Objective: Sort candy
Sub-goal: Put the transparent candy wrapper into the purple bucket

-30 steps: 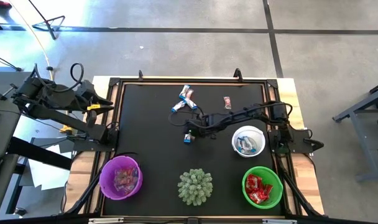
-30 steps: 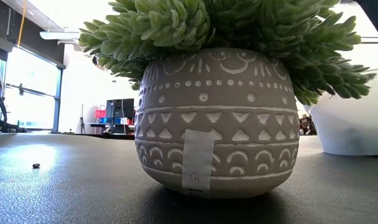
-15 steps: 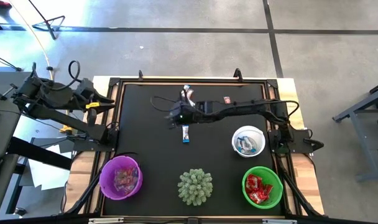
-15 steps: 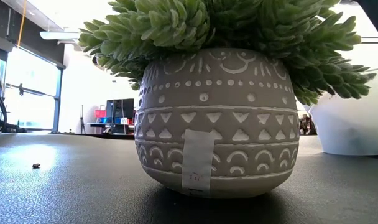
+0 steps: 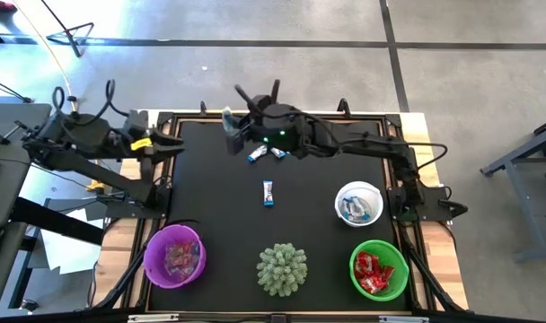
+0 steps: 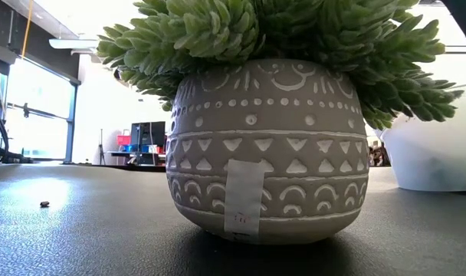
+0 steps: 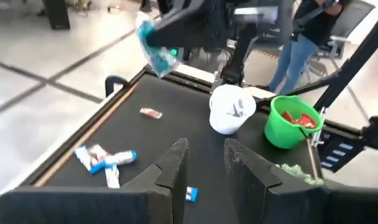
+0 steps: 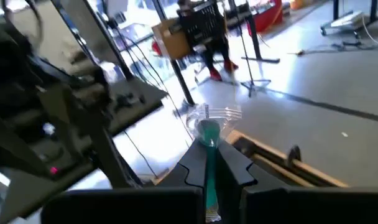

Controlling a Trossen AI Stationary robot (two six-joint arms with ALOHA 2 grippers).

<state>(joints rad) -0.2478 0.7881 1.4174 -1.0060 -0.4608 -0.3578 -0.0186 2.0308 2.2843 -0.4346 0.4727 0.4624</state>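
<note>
Candy (image 5: 227,126) with teal wrapper held clamped in right gripper (image 5: 230,135), raised near desk's far edge. More candy (image 5: 268,192) lying loose mid-desk. Left gripper (image 7: 201,163) moving at left edge, fingers apart, holding nothing.

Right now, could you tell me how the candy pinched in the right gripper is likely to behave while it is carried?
The teal candy in the right gripper is probably very light, since it is tiny beside the white bowl. Its crinkly clear wrapper end fans out past the fingertips, so it may flex or slip. Being flat, like the one lying on the mat, it should not roll.
</note>
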